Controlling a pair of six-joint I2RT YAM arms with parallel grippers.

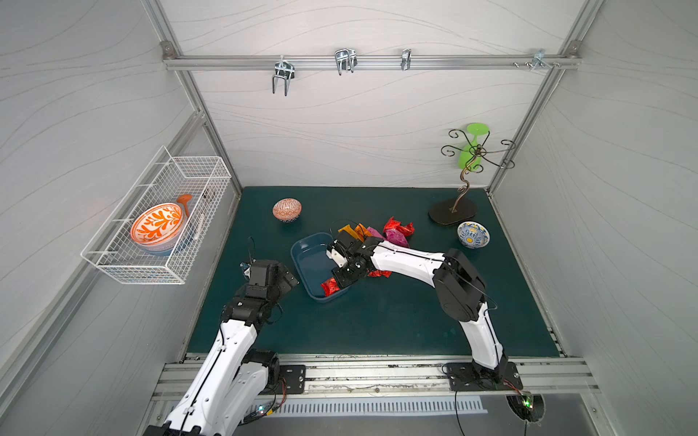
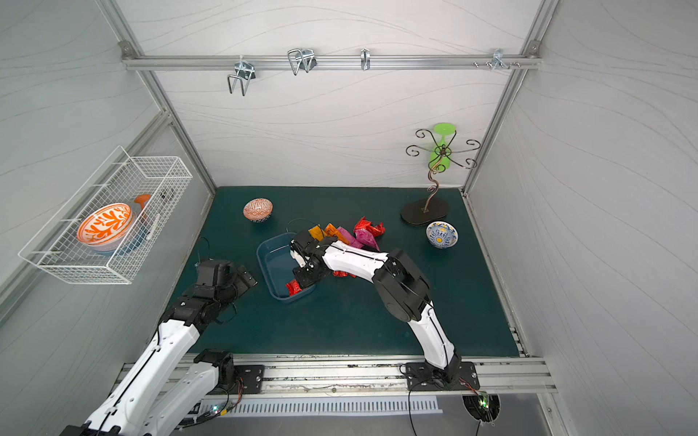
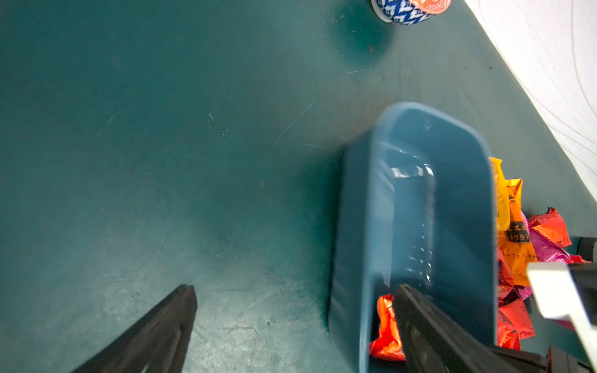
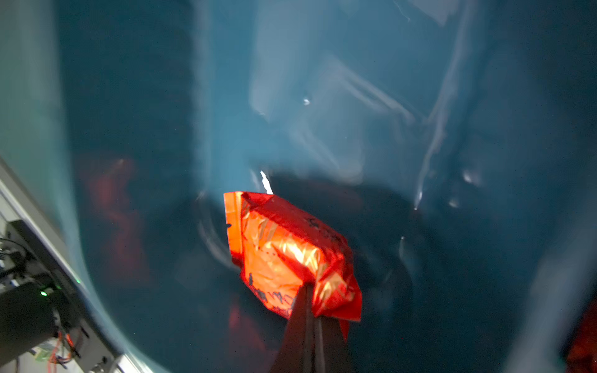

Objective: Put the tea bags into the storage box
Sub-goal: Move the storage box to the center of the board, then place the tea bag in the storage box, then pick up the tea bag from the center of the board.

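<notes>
The blue storage box (image 1: 302,243) (image 2: 269,260) lies mid-mat. My right gripper (image 1: 335,281) (image 4: 310,290) reaches into it from the right, shut on a red tea bag (image 1: 329,287) (image 2: 293,288) (image 4: 284,252) that hangs over the box's near end (image 4: 323,97). More tea bags (image 1: 393,232) (image 2: 362,232) (image 3: 517,242), red, magenta and orange, are piled on the mat just right of the box. A further red tea bag (image 1: 379,273) shows under the right arm. My left gripper (image 1: 290,280) (image 3: 295,300) stands open at the box's left rim (image 3: 452,193), holding nothing.
An upright patterned bowl (image 1: 287,209) sits behind the box. A blue-yellow bowl (image 1: 473,234) and a metal stand (image 1: 453,213) with a green glass are at the back right. A white wire basket (image 1: 113,260) with bowls hangs on the left wall.
</notes>
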